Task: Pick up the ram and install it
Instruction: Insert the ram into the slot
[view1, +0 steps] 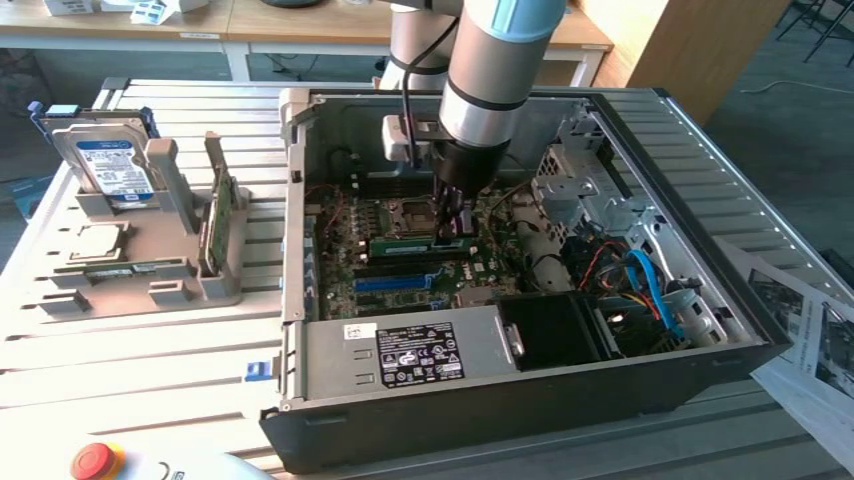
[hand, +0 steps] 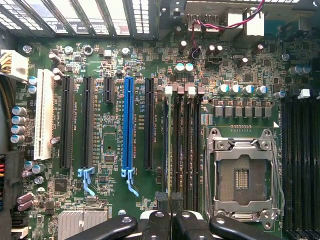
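Observation:
The ram (view1: 400, 243) is a thin green stick standing on edge in a memory slot on the motherboard inside the open computer case (view1: 534, 400). My gripper (view1: 454, 238) points straight down at the end of the stick nearer the exterior view's right. It is shut, with its tips at the stick's top edge. In the wrist view the ram (hand: 170, 150) appears edge-on in the slot beside the CPU socket (hand: 242, 175). It runs away from my gripper (hand: 171, 220), whose black fingers (hand: 157, 225) are pressed together.
A grey holder (view1: 160, 270) at the exterior view's left carries a hard drive (view1: 114, 165), another green stick (view1: 216, 215) and a processor chip (view1: 94, 243). A long blue slot (hand: 128, 125) lies beside the memory slots. Cables (view1: 641, 275) and the power supply (view1: 414, 355) crowd the case.

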